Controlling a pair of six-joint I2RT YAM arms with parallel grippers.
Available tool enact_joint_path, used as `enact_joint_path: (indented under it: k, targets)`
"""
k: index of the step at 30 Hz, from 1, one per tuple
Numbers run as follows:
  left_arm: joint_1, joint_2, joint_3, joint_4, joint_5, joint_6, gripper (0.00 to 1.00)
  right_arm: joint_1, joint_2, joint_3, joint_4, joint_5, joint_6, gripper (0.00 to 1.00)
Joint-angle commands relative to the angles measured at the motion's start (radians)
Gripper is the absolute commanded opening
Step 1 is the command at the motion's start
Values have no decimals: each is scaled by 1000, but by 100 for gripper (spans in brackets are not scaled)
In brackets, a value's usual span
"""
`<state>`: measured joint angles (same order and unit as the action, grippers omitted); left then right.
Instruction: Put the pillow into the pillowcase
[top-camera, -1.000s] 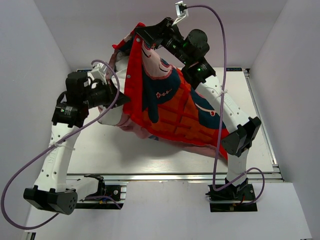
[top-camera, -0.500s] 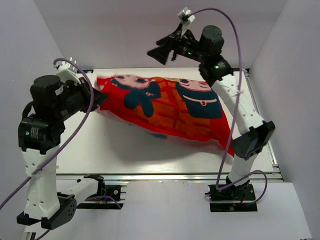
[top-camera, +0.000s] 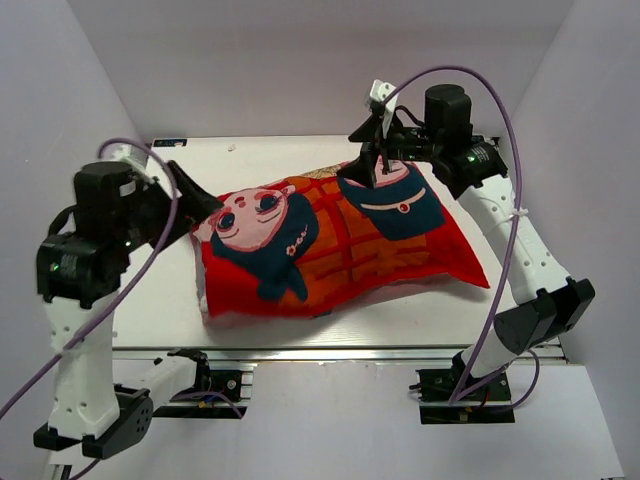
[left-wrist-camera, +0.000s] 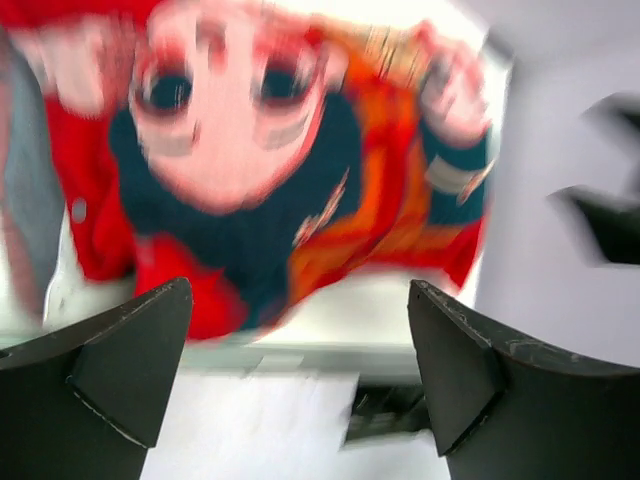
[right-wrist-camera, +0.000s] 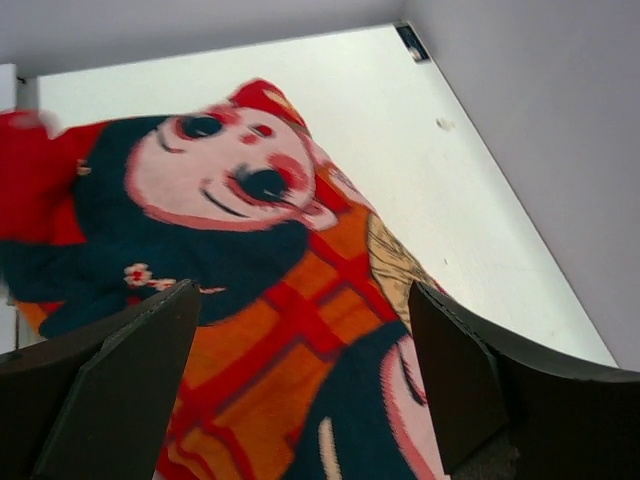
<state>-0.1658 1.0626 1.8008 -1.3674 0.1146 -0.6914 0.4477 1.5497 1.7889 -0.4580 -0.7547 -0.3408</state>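
Observation:
The red pillowcase (top-camera: 340, 240) with its cartoon girl faces lies flat and plump on the white table, one corner pointing right. No pillow shows; only the printed cover is visible. My left gripper (top-camera: 208, 205) hovers just off the case's left end, open and holding nothing. In the left wrist view the left gripper (left-wrist-camera: 300, 290) frames a blurred pillowcase (left-wrist-camera: 250, 150) beyond its fingertips. Above the case's far edge, my right gripper (top-camera: 363, 166) is open and free. The right wrist view shows the right gripper (right-wrist-camera: 302, 290) over the pillowcase (right-wrist-camera: 220, 230), with no fabric between its fingers.
The white table (top-camera: 300, 320) ends at an aluminium rail (top-camera: 340, 352) in front, where both arm bases are bolted. Grey walls close in on the left, right and back. Purple cables loop from each wrist.
Both grippers have opened and let go of the pillowcase. It dropped from hanging between them to lying flat on the table. Both arms have swung apart, the right one lower.

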Motion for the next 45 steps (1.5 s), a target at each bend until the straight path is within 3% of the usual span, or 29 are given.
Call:
enact_joint_path:
  k: [1, 3, 5, 6, 7, 9, 12, 18, 22, 25, 30, 37, 41, 45]
  targets:
    - [0, -65, 162, -45, -203, -149, 98, -35, -23, -31, -19, 55, -35, 89]
    - [0, -67, 238, -1, -225, -158, 98, -53, -17, -54, -13, 63, -6, 89]
    - [0, -76, 203, 81, -155, -145, 98, -61, 4, -62, -19, 45, 32, 89]
    - [0, -90, 72, 141, -98, -143, 98, -63, 15, -62, -31, 26, 37, 89]
    - [0, -123, -11, 306, 42, -145, 98, -61, 33, -69, -47, 3, 40, 89]
    - [2, -153, -256, 545, 144, -169, 98, -35, 49, -91, -67, -77, 34, 89]
    - [0, -168, -421, 687, 217, -188, 98, 75, 76, -132, -82, 27, -73, 89]
    - [0, -147, -471, 621, 169, -113, 98, 160, 168, -166, -70, 179, -86, 89]
    - [0, -173, -646, 636, 138, -125, 98, 112, 171, -166, -32, 249, -32, 89]
    - [0, -176, -704, 680, 137, -151, 98, 72, 174, -67, -79, 331, 41, 90]
    - [-3, -168, -632, 735, 105, -85, 98, 72, 201, 202, -244, 497, 137, 89]
    - [-6, -153, -606, 849, 187, -40, 98, 55, 89, 103, -177, 468, 152, 89]
    - [-6, -182, -618, 892, 212, -20, 98, 55, 78, 144, -212, 531, 252, 90]
    - [-6, -213, -613, 886, 215, 19, 98, 54, 60, 158, -255, 558, 251, 89]
